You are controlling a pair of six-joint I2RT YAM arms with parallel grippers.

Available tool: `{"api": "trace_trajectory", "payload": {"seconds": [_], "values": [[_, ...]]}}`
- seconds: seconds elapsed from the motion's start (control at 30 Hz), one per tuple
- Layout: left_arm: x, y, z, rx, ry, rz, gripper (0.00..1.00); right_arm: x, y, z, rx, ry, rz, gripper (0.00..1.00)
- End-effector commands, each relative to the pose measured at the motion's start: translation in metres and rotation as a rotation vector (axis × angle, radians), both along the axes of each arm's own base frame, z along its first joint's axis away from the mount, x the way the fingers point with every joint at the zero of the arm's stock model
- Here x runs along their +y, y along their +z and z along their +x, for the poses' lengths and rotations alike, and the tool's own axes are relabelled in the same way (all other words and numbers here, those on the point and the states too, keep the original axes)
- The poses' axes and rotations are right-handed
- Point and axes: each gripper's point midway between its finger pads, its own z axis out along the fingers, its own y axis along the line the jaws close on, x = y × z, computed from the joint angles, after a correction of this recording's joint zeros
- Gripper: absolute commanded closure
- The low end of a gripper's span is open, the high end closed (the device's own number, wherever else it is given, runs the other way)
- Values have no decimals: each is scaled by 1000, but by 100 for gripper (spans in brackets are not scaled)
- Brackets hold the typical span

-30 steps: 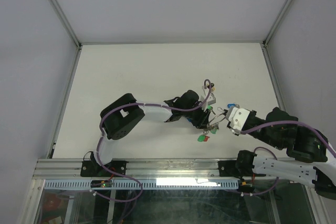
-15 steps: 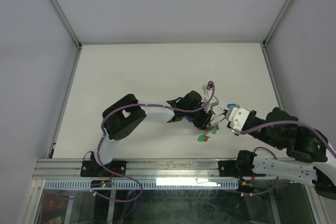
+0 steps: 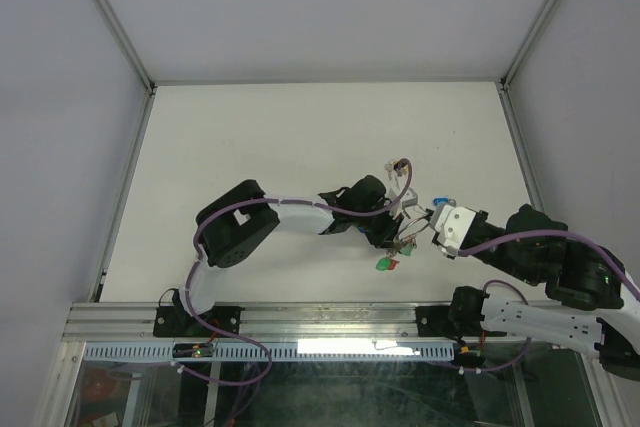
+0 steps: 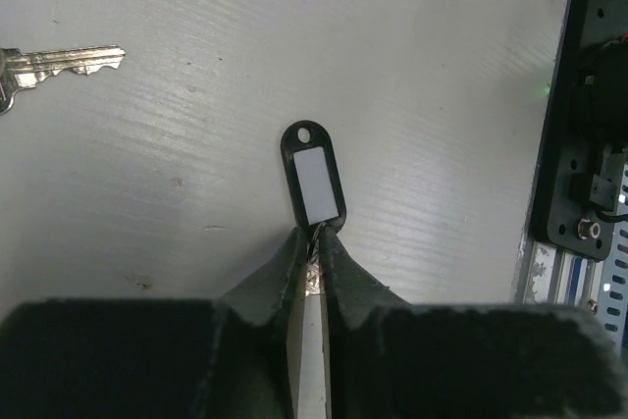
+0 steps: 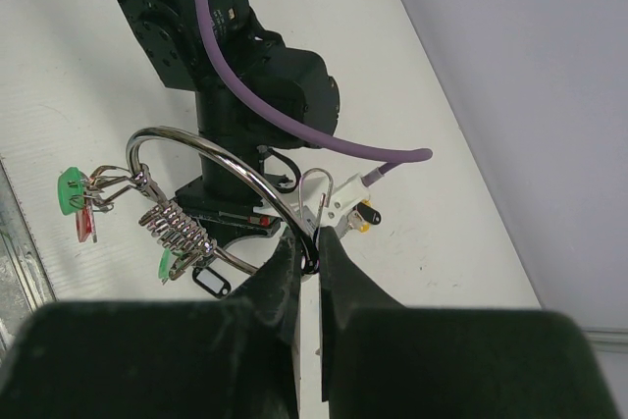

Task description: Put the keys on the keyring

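White counter (image 3: 250, 147) fills the top view; left arm (image 3: 240, 232) reaches in from lower left, right arm (image 3: 540, 252) from lower right, and they meet right of centre.

Right end effector (image 5: 312, 247) is pressed together on the keyring (image 5: 235, 164), pinching the wire at the ring's lower right; the ring arcs up and left from the tips in the right wrist view; a green-capped key (image 5: 69, 191) and a red-capped key (image 5: 86, 225) dangle at its far left end.

Left end effector (image 4: 314, 260) has its tips all but closed, pinching the silver link at the near end of a black tag (image 4: 314, 176); the tag sticks straight up-frame from the tips, flat on the counter.

Silver key (image 4: 64, 63) lies loose at upper left of the left wrist view, apart from the tag; long axis left-right, blade pointing right, head cut off by the frame edge. In the top view a blue-capped key (image 3: 440, 201) sits just above the right end effector, which is nearer to it than the left; probably the same key. Since the right holds the ring, the left likely has to fetch it.
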Motion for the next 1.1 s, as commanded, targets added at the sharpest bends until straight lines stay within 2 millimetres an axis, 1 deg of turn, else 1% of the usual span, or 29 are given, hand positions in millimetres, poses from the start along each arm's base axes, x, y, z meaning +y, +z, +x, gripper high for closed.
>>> {"api": "trace_trajectory", "payload": {"seconds": [0.0,0.03,0.13,0.27,0.3,0.4,0.57,0.7,0.87,0.97,1.07], "values": [[-14,12,1,-28,-31,-41,97,8,16,2,-25,7,70,100],[-14,12,1,-28,-33,-42,100,8,15,2,-25,7,66,100],[-15,18,2,-31,-31,-51,100,7,16,2,-28,4,71,100],[-14,34,8,-66,-12,-71,100,6,16,2,-29,1,72,100],[-14,41,10,-80,-4,-80,100,6,17,2,-29,1,73,100],[-10,54,17,-113,24,-93,100,5,19,2,-33,-2,80,100],[3,68,24,-164,57,-98,100,3,24,3,-51,-6,99,100],[19,77,26,-210,83,-98,100,1,26,3,-61,-9,102,100],[40,101,30,-284,134,-115,100,6,30,2,-55,7,123,100],[61,122,39,-359,195,-115,100,16,37,-4,-44,55,153,100],[89,153,48,-469,268,-135,100,29,44,-8,-36,103,186,100]]}}
